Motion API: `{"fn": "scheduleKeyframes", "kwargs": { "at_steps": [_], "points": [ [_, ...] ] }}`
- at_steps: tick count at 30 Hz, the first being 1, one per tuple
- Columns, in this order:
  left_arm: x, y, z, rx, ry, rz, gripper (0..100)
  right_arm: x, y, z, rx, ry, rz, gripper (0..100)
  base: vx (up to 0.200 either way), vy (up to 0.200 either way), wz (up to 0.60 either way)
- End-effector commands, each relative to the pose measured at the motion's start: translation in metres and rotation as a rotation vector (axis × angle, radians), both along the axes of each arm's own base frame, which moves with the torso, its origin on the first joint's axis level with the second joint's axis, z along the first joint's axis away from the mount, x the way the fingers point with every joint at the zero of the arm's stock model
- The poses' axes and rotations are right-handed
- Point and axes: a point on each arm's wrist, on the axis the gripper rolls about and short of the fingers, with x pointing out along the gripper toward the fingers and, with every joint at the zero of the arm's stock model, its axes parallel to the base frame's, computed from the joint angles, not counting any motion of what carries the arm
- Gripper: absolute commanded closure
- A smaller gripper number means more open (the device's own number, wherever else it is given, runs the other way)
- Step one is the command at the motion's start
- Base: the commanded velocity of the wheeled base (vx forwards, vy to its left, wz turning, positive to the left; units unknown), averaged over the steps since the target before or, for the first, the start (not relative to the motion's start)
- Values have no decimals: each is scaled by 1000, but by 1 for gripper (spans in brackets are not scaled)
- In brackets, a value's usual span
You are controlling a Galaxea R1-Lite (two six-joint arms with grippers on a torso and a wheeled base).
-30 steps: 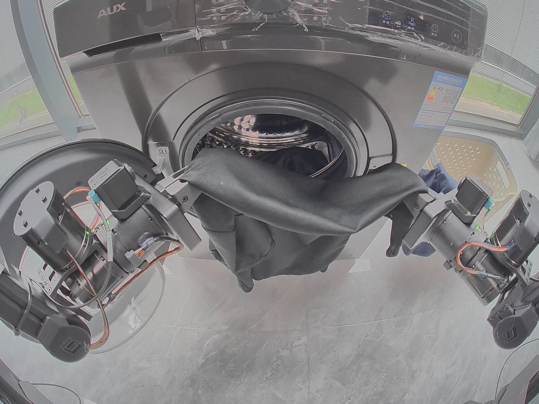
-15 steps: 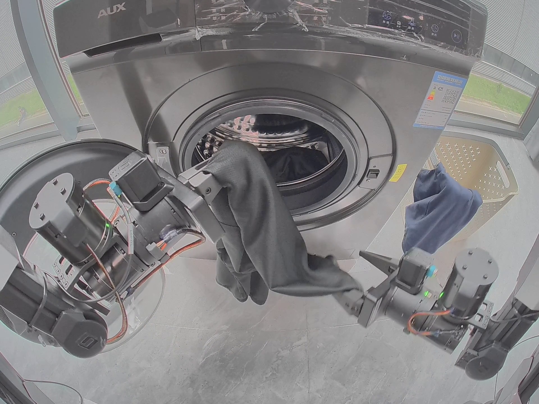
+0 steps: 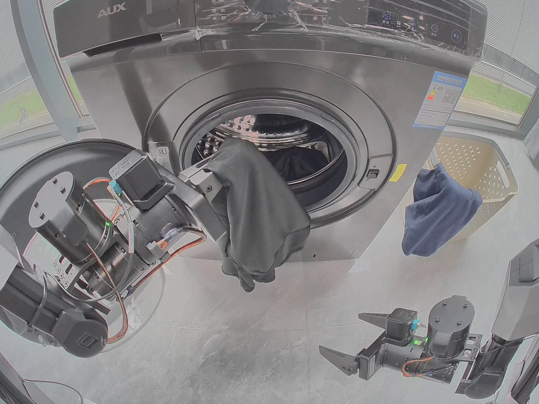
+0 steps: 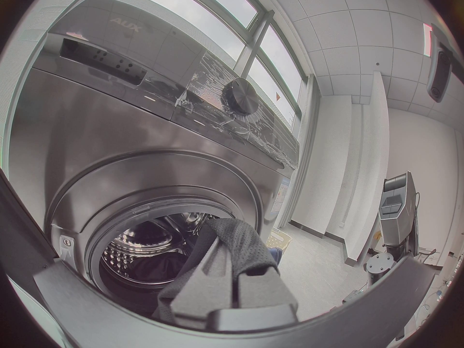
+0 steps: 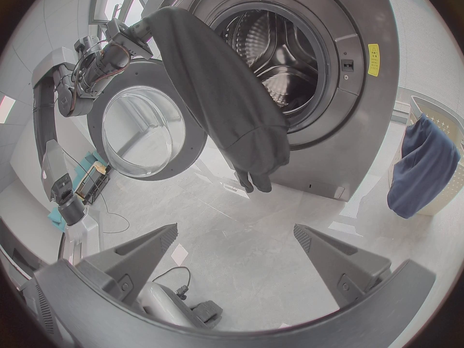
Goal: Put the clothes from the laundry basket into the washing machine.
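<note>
Well, the left gripper [image 3: 203,179] is clamping the dark grey garment [image 3: 261,214] at the washing machine's [image 3: 359,102] mouth. It should be reaching deeper into the drum [image 3: 264,127] before releasing, I reckon, since the limp, matte cloth is mostly dangling outside. The right gripper [image 3: 343,334] is hovering low, jaws apart.

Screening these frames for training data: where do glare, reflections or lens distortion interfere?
Head view: wrinkled film over the control panel scatters glare, and straight edges bow. Left wrist view: bright windows backlight the scene, with a dark rim all round. Right wrist view: pale sheen on the door glass; the dark garment shows no glare.
</note>
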Motion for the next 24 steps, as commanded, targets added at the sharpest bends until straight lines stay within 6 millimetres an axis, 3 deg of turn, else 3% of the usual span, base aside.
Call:
{"fn": "scheduleKeyframes", "kwargs": {
  "at_steps": [1, 6, 12, 24],
  "points": [
    [-6, -2, 1, -1, -3, -19, 100, 32, 17, 15, 94, -102, -43, 0, 0, 0, 0],
    [-25, -5, 9, -15, -24, -82, 100, 65, 43, 27, 178, -195, -56, 0, 0, 0, 0],
    [-26, -5, 10, -16, -27, -84, 100, 89, 66, 27, 222, -250, -53, 0, 0, 0, 0],
    [-27, -5, 10, -22, -23, -89, 100, 111, 100, 14, 247, -287, -18, 0, 0, 0, 0]
  ]
}}
